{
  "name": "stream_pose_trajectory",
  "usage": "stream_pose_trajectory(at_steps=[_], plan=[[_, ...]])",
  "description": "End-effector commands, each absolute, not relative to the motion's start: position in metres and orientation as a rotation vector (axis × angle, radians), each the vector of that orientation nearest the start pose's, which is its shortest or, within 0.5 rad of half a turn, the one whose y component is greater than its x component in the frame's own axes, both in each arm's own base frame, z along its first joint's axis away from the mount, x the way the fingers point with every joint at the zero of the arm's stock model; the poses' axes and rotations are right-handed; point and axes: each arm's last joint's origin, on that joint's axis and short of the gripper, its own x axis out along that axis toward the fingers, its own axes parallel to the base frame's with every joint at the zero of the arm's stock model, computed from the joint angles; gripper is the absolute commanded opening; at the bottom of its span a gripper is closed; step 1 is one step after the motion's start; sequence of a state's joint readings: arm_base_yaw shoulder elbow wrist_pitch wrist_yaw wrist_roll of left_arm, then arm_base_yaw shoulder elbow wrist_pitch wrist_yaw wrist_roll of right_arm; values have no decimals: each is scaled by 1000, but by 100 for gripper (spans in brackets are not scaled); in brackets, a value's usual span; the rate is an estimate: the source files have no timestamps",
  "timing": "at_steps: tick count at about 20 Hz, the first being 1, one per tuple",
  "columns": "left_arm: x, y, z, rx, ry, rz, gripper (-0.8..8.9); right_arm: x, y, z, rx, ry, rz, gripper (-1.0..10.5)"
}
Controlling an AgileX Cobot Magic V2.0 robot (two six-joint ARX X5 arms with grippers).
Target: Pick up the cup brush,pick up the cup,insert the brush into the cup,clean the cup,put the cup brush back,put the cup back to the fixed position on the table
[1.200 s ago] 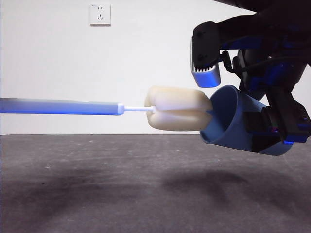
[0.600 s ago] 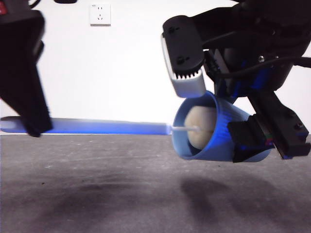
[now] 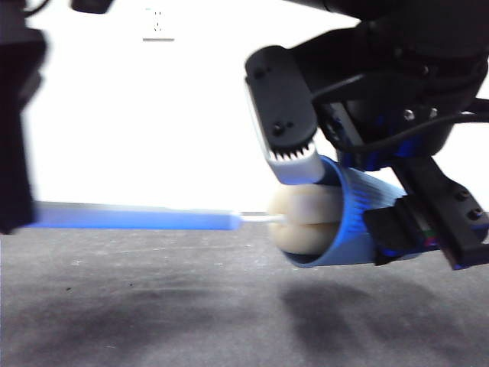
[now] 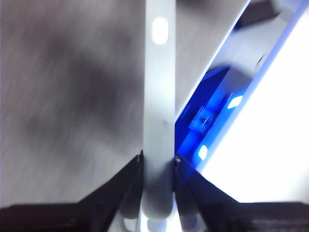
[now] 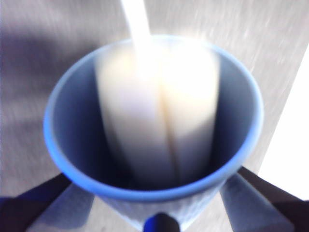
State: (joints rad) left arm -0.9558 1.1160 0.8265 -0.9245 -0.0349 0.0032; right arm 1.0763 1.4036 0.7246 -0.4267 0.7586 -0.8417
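The blue ribbed cup [image 3: 359, 218] hangs tilted on its side above the table [image 3: 191, 306], mouth facing left, and my right gripper [image 3: 348, 195] is shut on its wall. The right wrist view looks straight into the cup [image 5: 63, 130], with my right gripper [image 5: 154, 198] clamped across its base. The cup brush's pale yellow sponge head [image 3: 302, 218] sits partly inside the mouth and fills the cup in the close view [image 5: 159, 116]. Its handle [image 3: 130, 218] runs level to the left. My left gripper [image 4: 158, 157] is shut on the grey handle [image 4: 159, 96]; in the front view it is a dark blur [image 3: 15, 153].
A white wall with a socket [image 3: 158, 23] stands behind the table. The dark grey tabletop below both arms carries only their shadows. The right arm's black body fills the upper right of the front view.
One second ago the sponge head was outside the cup's mouth; half a second ago it sat deep inside. Now it has drawn back and pokes out. The left arm shifted left.
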Motion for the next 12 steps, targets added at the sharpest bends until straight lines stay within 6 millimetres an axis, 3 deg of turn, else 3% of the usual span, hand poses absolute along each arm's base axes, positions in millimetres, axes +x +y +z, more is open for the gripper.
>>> stream_pose_trajectory(at_steps=[1, 6, 12], plan=[[103, -143, 244, 605, 1112, -778, -9, 139, 203, 177, -1642, 581, 549, -17], [93, -130, 254, 594, 1094, -794, -9, 141, 203, 178, -1622, 568, 545, -17], [102, -146, 250, 535, 1065, -879, -9, 141, 206, 179, -1610, 547, 548, -17]])
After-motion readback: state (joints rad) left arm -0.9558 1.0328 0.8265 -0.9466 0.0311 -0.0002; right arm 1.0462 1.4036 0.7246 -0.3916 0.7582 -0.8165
